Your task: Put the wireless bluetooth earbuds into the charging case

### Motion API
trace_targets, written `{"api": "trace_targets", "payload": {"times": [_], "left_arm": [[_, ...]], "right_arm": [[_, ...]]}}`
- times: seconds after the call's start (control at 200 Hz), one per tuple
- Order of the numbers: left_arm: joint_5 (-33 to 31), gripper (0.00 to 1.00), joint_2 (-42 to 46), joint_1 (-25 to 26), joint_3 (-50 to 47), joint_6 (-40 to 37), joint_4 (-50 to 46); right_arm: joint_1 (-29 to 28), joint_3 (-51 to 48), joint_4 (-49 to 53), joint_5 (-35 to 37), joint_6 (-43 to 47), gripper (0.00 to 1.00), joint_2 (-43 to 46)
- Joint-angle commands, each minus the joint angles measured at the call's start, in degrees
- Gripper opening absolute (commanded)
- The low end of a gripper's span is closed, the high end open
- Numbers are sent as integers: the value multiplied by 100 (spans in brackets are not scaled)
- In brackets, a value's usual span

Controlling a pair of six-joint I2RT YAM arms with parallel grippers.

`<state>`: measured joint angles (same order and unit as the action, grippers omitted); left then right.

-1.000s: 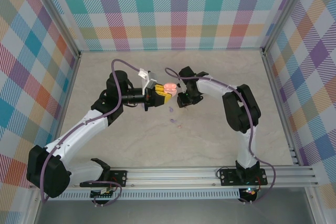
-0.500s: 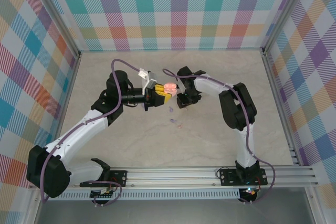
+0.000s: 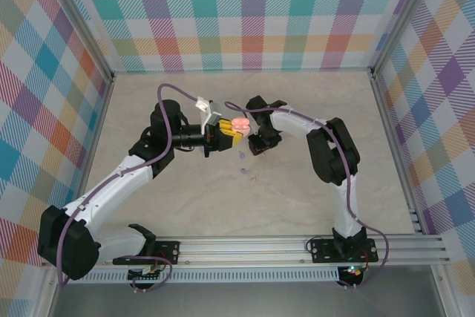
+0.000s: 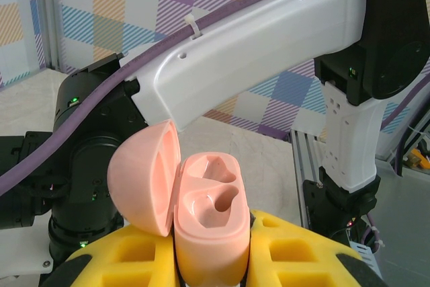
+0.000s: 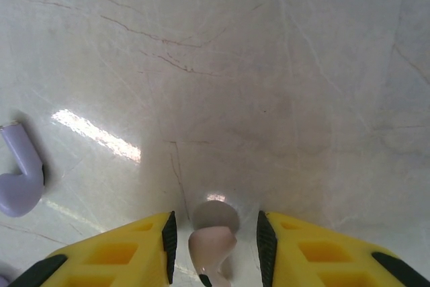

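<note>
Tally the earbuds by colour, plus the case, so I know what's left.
Purple earbuds: 2
Pale pink earbuds: 1, at the right gripper
Tiny piece of unclear colour: 1
Charging case: 1, open, in the left gripper
Total: 5

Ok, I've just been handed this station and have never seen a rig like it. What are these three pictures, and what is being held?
Two robot arms are bolted at the near edge of a table: the left arm and the right arm. The overhead view looks down on both. The other two views come from wrist cameras, so the yellow blocks are each gripper's own fingers. The left gripper clamps the pink charging case, its lid open and both wells empty. A pale pink earbud sits between the right gripper fingers; I cannot tell if it is pinched. Purple earbuds lie on the table.
</note>
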<state>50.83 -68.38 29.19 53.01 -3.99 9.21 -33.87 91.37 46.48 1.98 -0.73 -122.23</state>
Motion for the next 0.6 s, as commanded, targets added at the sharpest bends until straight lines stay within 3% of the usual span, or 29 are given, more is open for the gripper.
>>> {"api": "trace_targets", "payload": {"times": [0.0,0.595], "left_arm": [[-29,16,119,87,-81,51,197],[-38,16,106,85,-71,50,213]], "right_arm": [[-83,111,219,56,96,39,-212],[-208,52,222,452,74,32,-305]]}}
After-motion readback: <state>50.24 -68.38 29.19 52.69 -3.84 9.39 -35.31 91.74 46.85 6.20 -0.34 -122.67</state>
